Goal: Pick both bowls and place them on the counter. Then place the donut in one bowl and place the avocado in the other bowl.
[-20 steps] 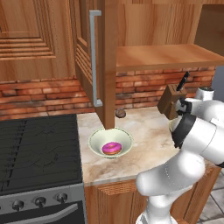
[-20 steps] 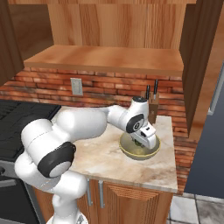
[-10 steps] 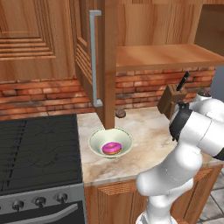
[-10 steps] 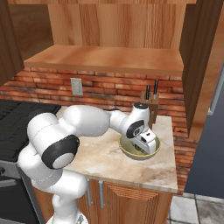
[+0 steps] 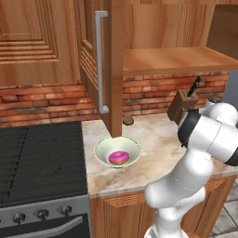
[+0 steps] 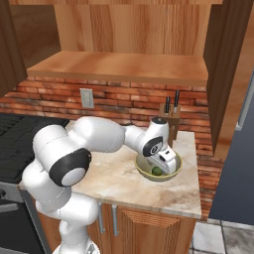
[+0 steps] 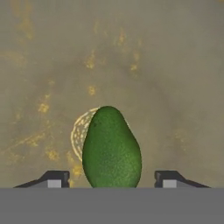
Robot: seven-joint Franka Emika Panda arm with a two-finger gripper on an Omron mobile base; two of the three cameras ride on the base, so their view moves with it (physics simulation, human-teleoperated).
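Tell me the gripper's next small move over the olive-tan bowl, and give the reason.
Probably lift the gripper straight up out of the olive-tan bowl. In the hand view the fingertips stand apart with gaps on both sides of the avocado, which seems to rest on the bowl's floor. The donut already lies in the cream-white bowl, so nothing seems left to place.

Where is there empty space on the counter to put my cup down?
Bare counter lies between the white bowl and the arm. It's crowded by the tan bowl, where the end effector hangs over the avocado, beside the knife block.
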